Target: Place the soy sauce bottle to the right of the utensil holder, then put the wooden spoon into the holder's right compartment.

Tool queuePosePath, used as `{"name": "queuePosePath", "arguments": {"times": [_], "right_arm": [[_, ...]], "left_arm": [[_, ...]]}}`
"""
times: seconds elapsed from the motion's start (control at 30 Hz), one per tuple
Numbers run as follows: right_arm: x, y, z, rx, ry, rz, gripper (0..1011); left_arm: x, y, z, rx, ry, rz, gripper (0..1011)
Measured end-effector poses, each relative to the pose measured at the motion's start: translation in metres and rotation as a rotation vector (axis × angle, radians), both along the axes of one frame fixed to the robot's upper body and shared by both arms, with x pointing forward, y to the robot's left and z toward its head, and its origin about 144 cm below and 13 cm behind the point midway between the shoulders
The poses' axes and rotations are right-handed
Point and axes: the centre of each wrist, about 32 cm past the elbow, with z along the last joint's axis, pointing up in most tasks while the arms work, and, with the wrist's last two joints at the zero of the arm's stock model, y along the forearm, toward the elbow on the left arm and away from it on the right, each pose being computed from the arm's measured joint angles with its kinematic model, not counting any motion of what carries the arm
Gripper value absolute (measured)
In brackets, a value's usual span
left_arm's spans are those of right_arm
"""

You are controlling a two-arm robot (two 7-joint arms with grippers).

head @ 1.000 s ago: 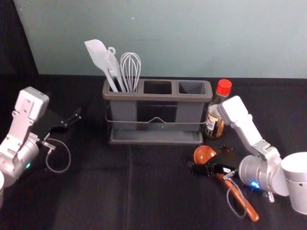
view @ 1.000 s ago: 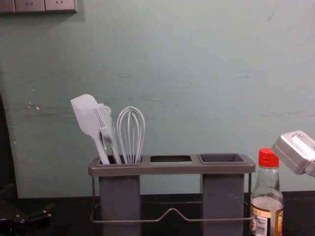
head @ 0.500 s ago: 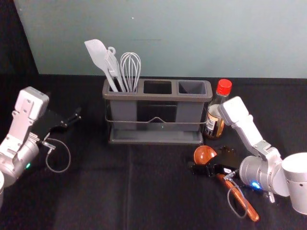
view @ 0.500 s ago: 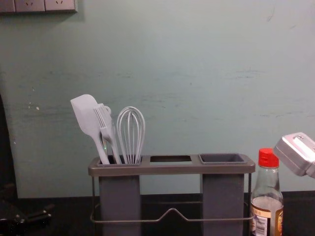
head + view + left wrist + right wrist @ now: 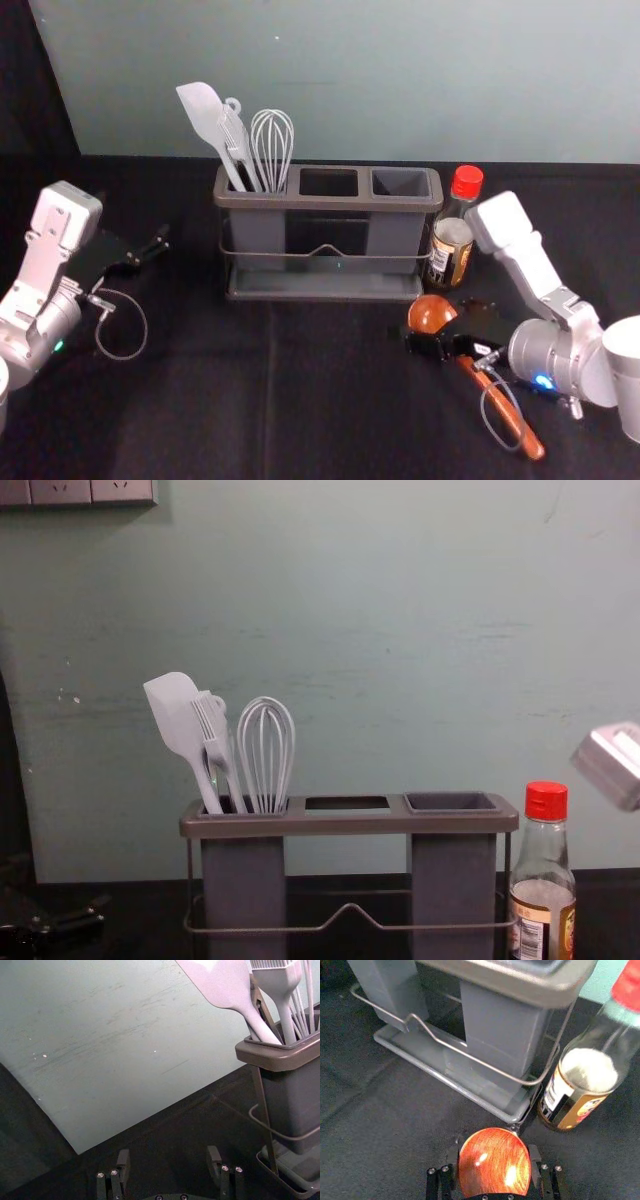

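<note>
In the head view, the spoon [image 5: 431, 313] lies near of the holder's [image 5: 325, 293] right end, slanting near and right; the right gripper [image 5: 447, 325] is nearer. By the left wrist view, the left gripper [image 5: 168, 1158] idles, spread, at far left. In the right wrist view, fingers pinch the spoon's rounded end. In the chest view, the bottle [image 5: 546, 802] stands right of the holder.

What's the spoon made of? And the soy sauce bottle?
The spoon looks like smooth, shiny wood: it has grain lines and bright glints. The bottle seems to be clear, glossy glass, maybe plastic, because you can see through its upper part.
</note>
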Motion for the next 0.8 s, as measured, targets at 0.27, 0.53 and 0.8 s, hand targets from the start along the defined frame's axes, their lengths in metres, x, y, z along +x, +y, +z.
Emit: {"name": "queuePosePath", "arguments": {"times": [0.27,0.53,0.8], "right_arm": [[-0.015,-0.009,0.02,0.037,-0.064,0.049,838],[-0.031,-0.023,0.028,0.146,-0.229,0.121,838],[-0.048,-0.032,0.013,0.276,-0.549,0.196,838]], "left_arm": [[0.0,0.0,0.0,0.0,0.0,0.0,1005],[0.0,0.0,0.0,0.0,0.0,0.0,1005],[0.0,0.0,0.0,0.0,0.0,0.0,1005]]}}
